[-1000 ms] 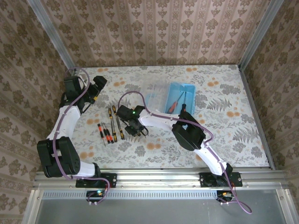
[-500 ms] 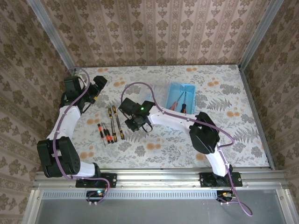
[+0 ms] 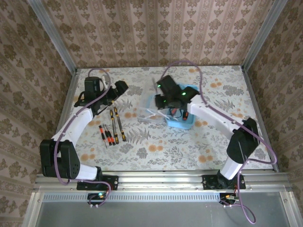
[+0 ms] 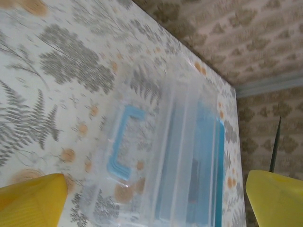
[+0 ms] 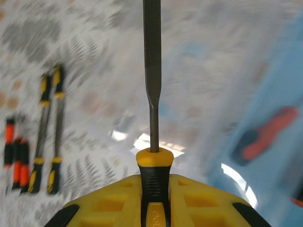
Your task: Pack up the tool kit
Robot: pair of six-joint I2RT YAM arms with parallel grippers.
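Over blue case [image 3: 182, 122], right claw [image 5: 155, 191] clamps file [image 5: 152, 71] — left claw [image 4: 152, 201] gapes, empty

White-shelled with black joint housings, the left arm [image 3: 71, 126] and right arm [image 3: 215, 116] each carry a looping purple cable [image 3: 57, 156]. A green indicator light [image 3: 181, 94] glows near the right wrist. The left claw [image 4: 154, 201] has blocky, bright yellow fingers [image 4: 31, 201].
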